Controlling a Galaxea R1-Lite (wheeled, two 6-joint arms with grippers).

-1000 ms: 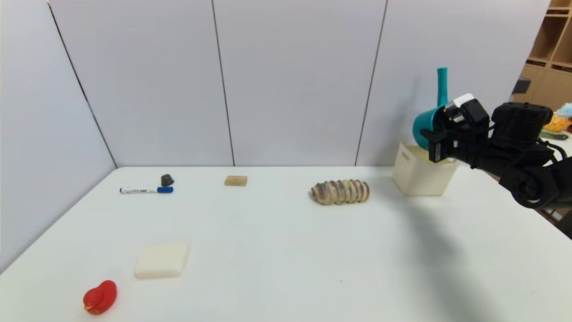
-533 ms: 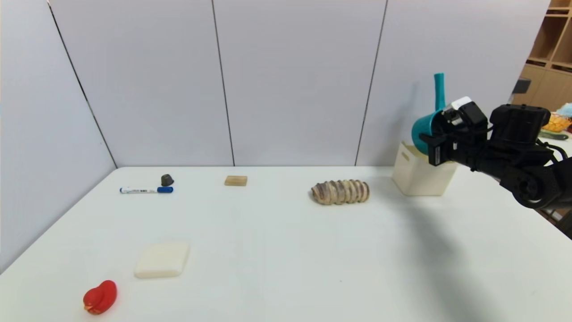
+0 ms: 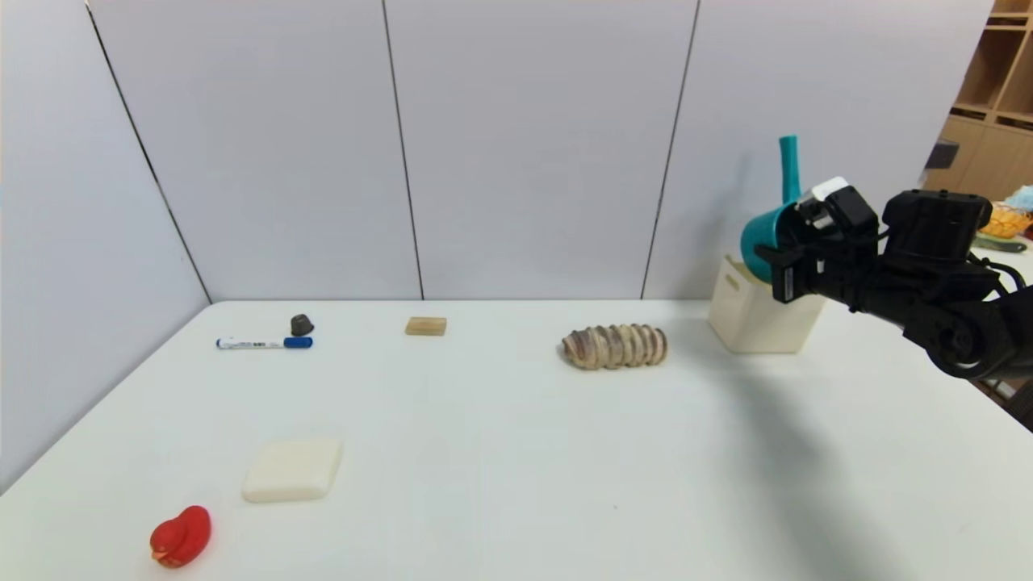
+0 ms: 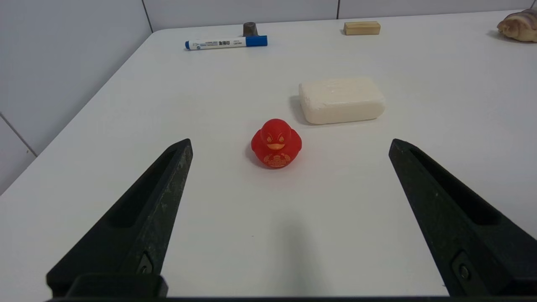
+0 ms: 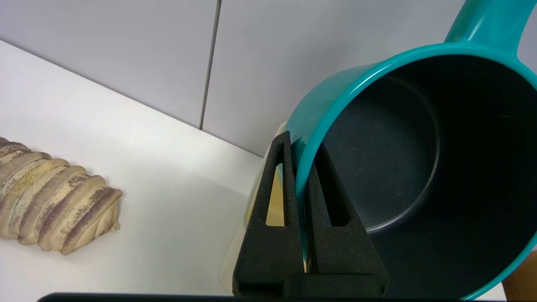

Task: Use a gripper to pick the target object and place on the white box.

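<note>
We see a glossy teal saucepan (image 5: 419, 147), dark inside, pinched at its rim by our right gripper (image 5: 303, 147), tilted over the matte plastic bin (image 3: 763, 319) near the table's far right corner. Left gripper (image 4: 290, 144) wide, near the table's left edge.

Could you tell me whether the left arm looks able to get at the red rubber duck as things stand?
Probably yes: the left gripper is open, with the red duck showing between its fingers and nothing visible blocking the way.
</note>
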